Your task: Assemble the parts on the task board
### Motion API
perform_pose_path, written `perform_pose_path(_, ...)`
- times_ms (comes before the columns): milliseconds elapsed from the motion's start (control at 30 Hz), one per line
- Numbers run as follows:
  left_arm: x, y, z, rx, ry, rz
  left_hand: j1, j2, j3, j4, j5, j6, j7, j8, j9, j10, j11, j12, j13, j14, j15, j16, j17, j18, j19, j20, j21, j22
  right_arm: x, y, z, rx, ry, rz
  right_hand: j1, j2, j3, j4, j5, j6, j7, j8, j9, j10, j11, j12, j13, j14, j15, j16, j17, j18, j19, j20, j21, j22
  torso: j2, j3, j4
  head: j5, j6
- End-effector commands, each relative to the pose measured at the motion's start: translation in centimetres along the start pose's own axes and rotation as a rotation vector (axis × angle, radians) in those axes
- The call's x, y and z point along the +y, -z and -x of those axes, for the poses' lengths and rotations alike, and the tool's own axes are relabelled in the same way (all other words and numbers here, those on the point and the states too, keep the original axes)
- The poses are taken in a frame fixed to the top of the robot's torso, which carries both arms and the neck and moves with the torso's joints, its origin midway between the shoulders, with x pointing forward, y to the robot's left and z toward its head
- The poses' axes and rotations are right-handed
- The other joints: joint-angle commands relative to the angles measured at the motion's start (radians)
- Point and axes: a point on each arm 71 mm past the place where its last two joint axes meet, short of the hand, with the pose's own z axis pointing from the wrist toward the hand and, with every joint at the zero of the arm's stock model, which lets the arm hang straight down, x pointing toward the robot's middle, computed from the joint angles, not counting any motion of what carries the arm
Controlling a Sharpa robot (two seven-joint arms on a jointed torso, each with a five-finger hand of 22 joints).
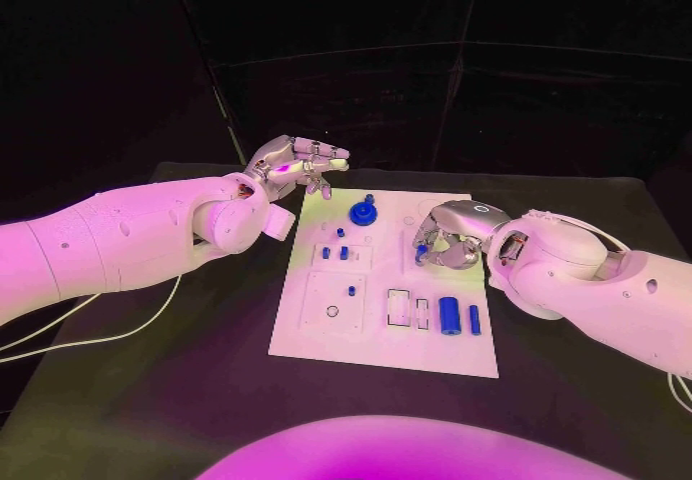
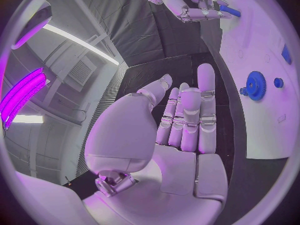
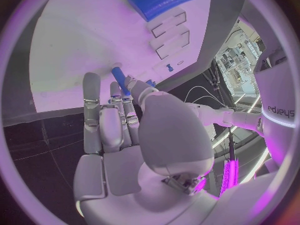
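- I see my right hand (image 1: 450, 238) pinching a small blue pin (image 3: 120, 80) over the task board (image 1: 378, 345).
- My left hand (image 1: 293, 166) is empty, fingers apart, off the board's far-left corner.
- The left wrist view shows the blue gear (image 2: 255, 85) close.

Left robot hand (image 1: 296, 163) raised with nothing held; right robot hand (image 1: 450, 236) curled, pinching.

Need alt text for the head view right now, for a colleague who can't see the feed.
The right hand hovers over the white task board, pinching a small blue peg. The left hand is raised beyond the board's far left corner, holding nothing. On the board are a blue gear, several small blue pegs and two blue cylinders near its right edge.
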Motion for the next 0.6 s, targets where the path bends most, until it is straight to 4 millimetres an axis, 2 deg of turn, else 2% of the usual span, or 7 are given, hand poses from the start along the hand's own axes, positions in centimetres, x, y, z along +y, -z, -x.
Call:
perform_pose_path(33,-0.1,0.0,-0.1,0.01,0.008,-0.005,-0.001,0.012,-0.003,-0.001,-0.002,-0.001,0.005,0.005,-0.002,-0.004,0.003,0.006,0.001,-0.008,0.0,-0.003,-0.001,0.006,-0.007,-0.001,-0.004,-0.002,0.2,0.4,0.9,-0.089,-0.057,0.005,-0.015,0.0,0.007,0.0,-0.006,0.009,-0.001,0.003,0.001,0.005,0.001,-0.006,0.001,0.035,-0.009,0.005,0.002,-0.01,0.008,-0.002,0.007,0.003,-0.001,-0.0004,0.0003,-0.002,0.004)
perform_pose_path(233,-0.1,0.0,0.0,0.01,0.008,-0.004,-0.002,0.014,-0.003,-0.001,-0.002,-0.001,0.005,0.006,-0.001,-0.006,0.004,0.007,0.001,-0.008,0.0,-0.003,-0.002,0.006,-0.007,0.0,-0.005,-0.002,0.9,1.2,1.4,-0.112,-0.095,0.026,-0.018,-0.001,0.008,0.002,-0.006,0.009,-0.001,0.002,0.0,0.006,0.001,-0.008,0.001,0.036,-0.009,0.006,0.005,-0.011,0.009,-0.002,0.01,0.007,0.001,-0.0006,0.0004,-0.004,0.007)
perform_pose_path(400,-0.1,0.0,-0.1,0.011,0.008,-0.003,-0.002,0.014,-0.003,-0.001,-0.002,-0.001,0.005,0.006,-0.001,-0.006,0.004,0.007,0.001,-0.008,0.0,-0.003,-0.002,0.006,-0.007,0.0,-0.005,-0.002,2.5,1.3,1.6,-0.117,-0.123,0.063,-0.019,-0.001,0.009,0.002,-0.006,0.009,-0.002,0.002,0.0,0.007,0.001,-0.009,0.001,0.036,-0.009,0.009,0.009,-0.011,0.011,-0.002,0.012,0.01,0.002,-0.0008,-0.0003,-0.003,0.007)
perform_pose_path(600,-0.1,-0.1,-0.2,0.013,0.009,-0.004,-0.002,0.014,-0.003,-0.001,-0.002,-0.001,0.005,0.006,-0.001,-0.006,0.004,0.007,0.001,-0.008,0.0,-0.003,-0.002,0.006,-0.007,0.0,-0.005,-0.002,6.5,0.0,1.3,-0.108,-0.144,0.162,-0.018,-0.001,0.013,0.002,-0.005,0.009,-0.002,0.001,0.0,0.007,0.0,-0.012,0.001,0.037,-0.009,0.011,0.011,-0.011,0.011,-0.002,0.013,0.012,0.002,-0.0006,0.0007,-0.002,0.007)
